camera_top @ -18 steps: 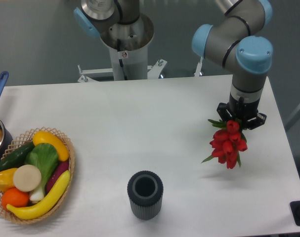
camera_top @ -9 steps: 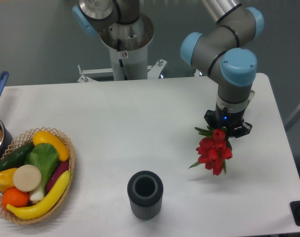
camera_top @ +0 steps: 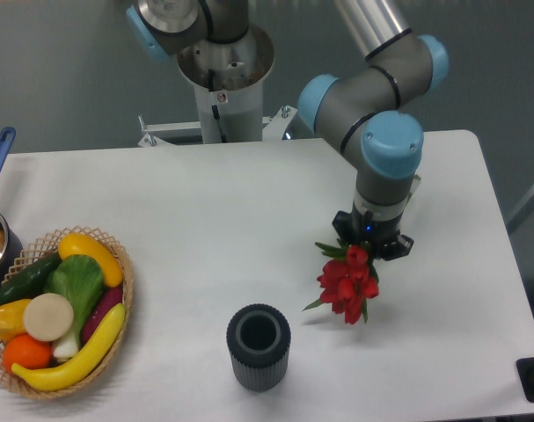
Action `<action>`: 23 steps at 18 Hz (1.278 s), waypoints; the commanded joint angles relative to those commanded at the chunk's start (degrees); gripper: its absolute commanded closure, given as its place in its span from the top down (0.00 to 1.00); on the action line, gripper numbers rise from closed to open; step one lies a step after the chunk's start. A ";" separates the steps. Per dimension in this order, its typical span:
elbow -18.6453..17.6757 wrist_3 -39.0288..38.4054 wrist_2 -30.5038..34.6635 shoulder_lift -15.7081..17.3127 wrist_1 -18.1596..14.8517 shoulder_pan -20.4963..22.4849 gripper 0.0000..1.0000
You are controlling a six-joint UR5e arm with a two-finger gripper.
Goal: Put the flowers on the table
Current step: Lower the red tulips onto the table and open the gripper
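the gripper (camera_top: 372, 243) points straight down and is clamped on the stem end of the flowers (camera_top: 347, 284); the fingers themselves are hidden under the wrist, but the bunch hangs from them, so the grip is closed on it. the bunch dangles directly below the gripper, its long axis close to vertical, red buds lowest and tipped a little toward the camera and left, with green leaves poking out at the top and lower left. it is carried above the table (camera_top: 205, 229), over the right-centre part, and a faint shadow lies on the white surface beside the buds; whether the buds touch the surface cannot be told, though they look just clear of it. the coming move is probably a descent and a release, and because the bunch hangs upright it will likely tip over as it lands

the dark cylinder (camera_top: 259, 345) stands near, to the lower left of the buds, apart from them. the basket (camera_top: 124, 280) of fruit sits well apart at the left edge

against the earlier frames, arm and flowers have shifted left, toward the cylinder, grip unchanged
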 joint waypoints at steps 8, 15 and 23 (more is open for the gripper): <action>-0.17 -0.62 -0.88 -0.27 2.55 -0.18 1.00; -0.17 1.83 -0.44 0.79 2.82 0.61 1.00; -0.44 5.44 -0.35 1.49 2.90 4.13 1.00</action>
